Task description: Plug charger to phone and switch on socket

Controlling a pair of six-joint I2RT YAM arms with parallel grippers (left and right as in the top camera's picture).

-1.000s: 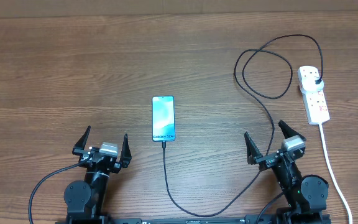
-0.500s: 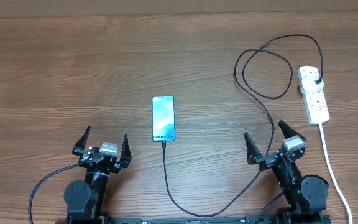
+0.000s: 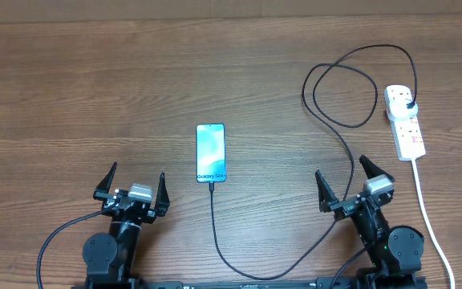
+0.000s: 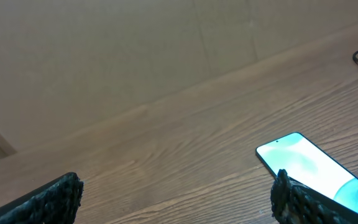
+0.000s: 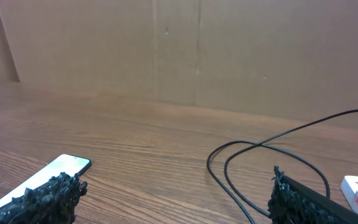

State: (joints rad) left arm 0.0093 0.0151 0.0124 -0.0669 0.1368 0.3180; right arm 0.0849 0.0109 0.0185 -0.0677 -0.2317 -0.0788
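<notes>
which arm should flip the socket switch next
Right, probably. The socket lies far to the right, ahead of the right gripper, which is open and empty. The left gripper sits on the far side of the phone, with the charger cable between it and the socket.

The wooden table (image 3: 95, 80) is carrying the phone (image 3: 211, 152); the charger (image 3: 212, 210) is looping rightward from it, the socket (image 3: 411, 138) lying farther right.
</notes>
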